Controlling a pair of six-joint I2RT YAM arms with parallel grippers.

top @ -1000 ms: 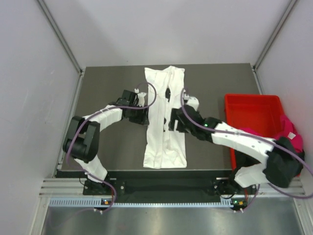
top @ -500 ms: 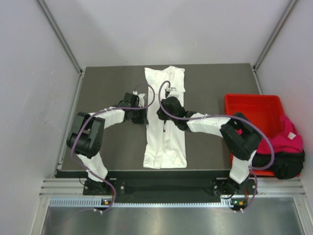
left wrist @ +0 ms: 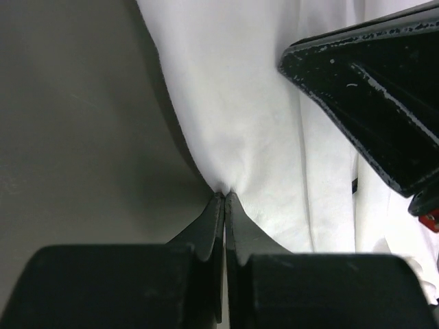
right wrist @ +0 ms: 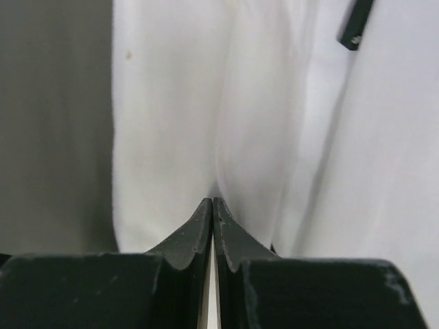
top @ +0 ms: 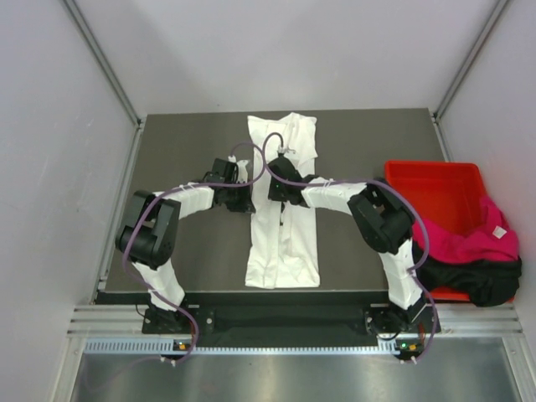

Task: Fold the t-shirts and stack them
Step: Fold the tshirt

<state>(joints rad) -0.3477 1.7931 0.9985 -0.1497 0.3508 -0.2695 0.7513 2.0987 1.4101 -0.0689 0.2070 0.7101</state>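
A white t-shirt (top: 282,243) lies as a long folded strip down the middle of the dark table (top: 184,151). My left gripper (top: 246,201) is at the strip's left edge, shut, and in the left wrist view its tips (left wrist: 224,196) pinch the white t-shirt (left wrist: 247,123) where the cloth puckers. My right gripper (top: 275,194) sits on the strip's middle. It is shut too, its tips (right wrist: 212,203) nipping a crease of the white t-shirt (right wrist: 171,123). A small black print (right wrist: 356,25) shows there. A pink t-shirt (top: 469,239) and a black t-shirt (top: 473,280) hang over the bin.
A red plastic bin (top: 431,188) stands at the table's right edge. The right arm (top: 381,218) arches from its base across to the shirt, and its black gripper body (left wrist: 377,96) fills the upper right of the left wrist view. Grey walls enclose the table.
The right arm has swung left, off the bin side, to the middle of the white shirt. Both grippers were open and have closed on the cloth. The left arm barely moved.
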